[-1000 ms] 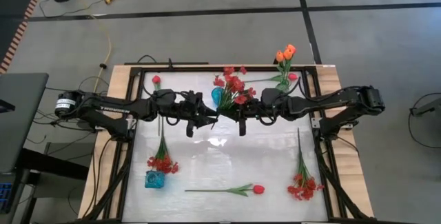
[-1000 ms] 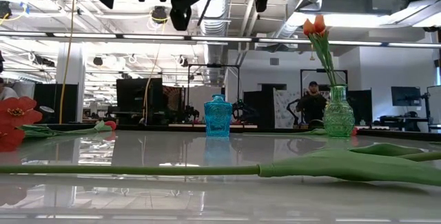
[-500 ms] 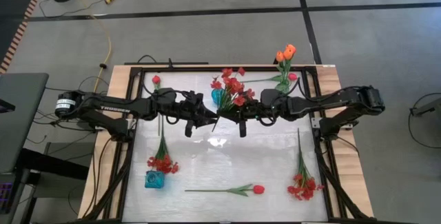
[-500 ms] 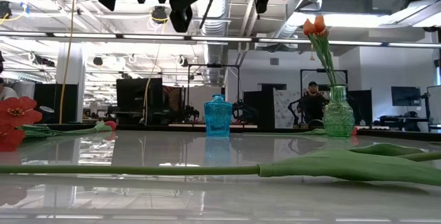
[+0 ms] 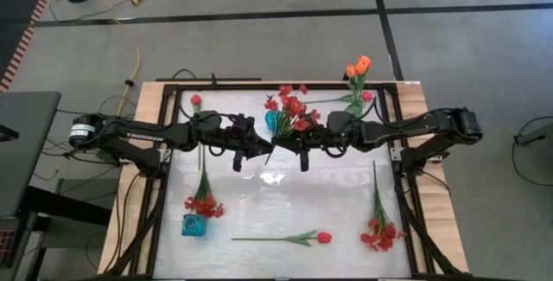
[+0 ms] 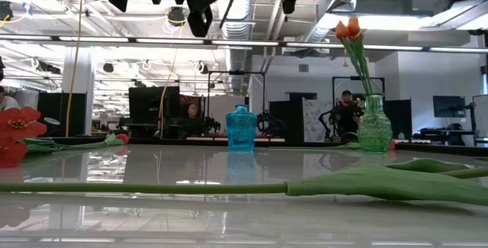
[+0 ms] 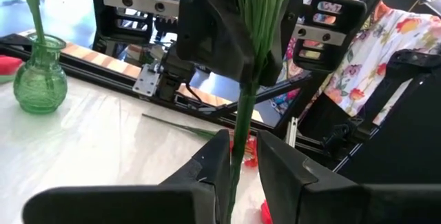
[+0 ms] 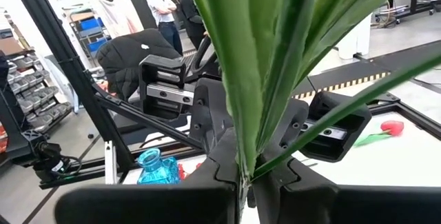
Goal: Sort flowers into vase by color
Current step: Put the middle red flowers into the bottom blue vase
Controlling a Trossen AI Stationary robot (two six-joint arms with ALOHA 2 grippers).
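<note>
A bushy spray of small red blossoms (image 5: 290,108) hangs in the air above the middle of the table, over a blue vase (image 5: 272,123). Both grippers meet at the spray's green stem. My right gripper (image 5: 292,145) is shut on the stem where the leaves fan out. My left gripper (image 7: 242,160) is open, with one finger on each side of the stem (image 7: 239,141) and a gap showing beside it. The stem's lower end (image 6: 232,4) slants down free. A green vase (image 5: 355,104) at the far right holds orange tulips (image 5: 358,65). My right gripper pinches the spray's stem (image 8: 242,174) between its two fingers, just below where the long green leaves (image 8: 255,58) spread. The spray is lifted clear of the table, with its blossoms toward the far edge and its bare stem toward my left gripper.
A second blue vase (image 5: 194,225) stands near the left front. Red sprays lie at the left (image 5: 204,201) and right (image 5: 381,229). A red-pink tulip (image 5: 294,239) lies near the front edge, another (image 5: 196,101) at the far left. People stand in the room beyond.
</note>
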